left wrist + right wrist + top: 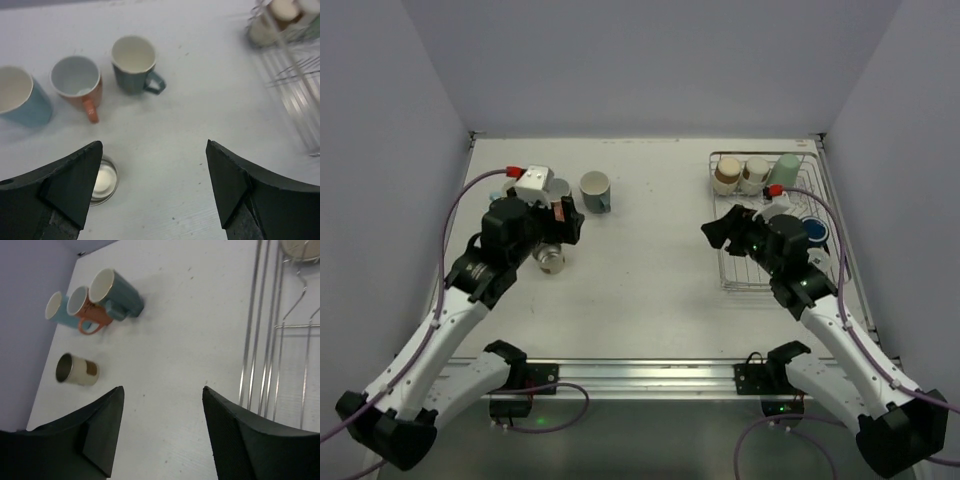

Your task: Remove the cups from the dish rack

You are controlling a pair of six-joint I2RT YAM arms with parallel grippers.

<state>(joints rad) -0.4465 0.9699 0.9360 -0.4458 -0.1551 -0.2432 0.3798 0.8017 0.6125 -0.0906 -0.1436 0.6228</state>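
Observation:
My left gripper [153, 145] [568, 222] stands open and empty over the table, well above a cream cup [104, 179] [551, 258] standing by its left finger. Beyond it stand a light blue cup [20, 97], a salmon cup [77, 80] and a grey-teal cup [134, 62] [595, 190]. The dish rack [735, 270] [260, 340] is at the right. It holds a brown cup [727, 175], a white cup [755, 172], a pale green cup [787, 168] and a dark blue cup [815, 232]. My right gripper [162, 389] [715, 232] hangs open and empty over bare table, just left of the rack.
Walls close the table on the left, back and right. The left arm's wrist hides part of the cup group in the top view. The rack's wire side [295, 95] lies to the right of the left gripper.

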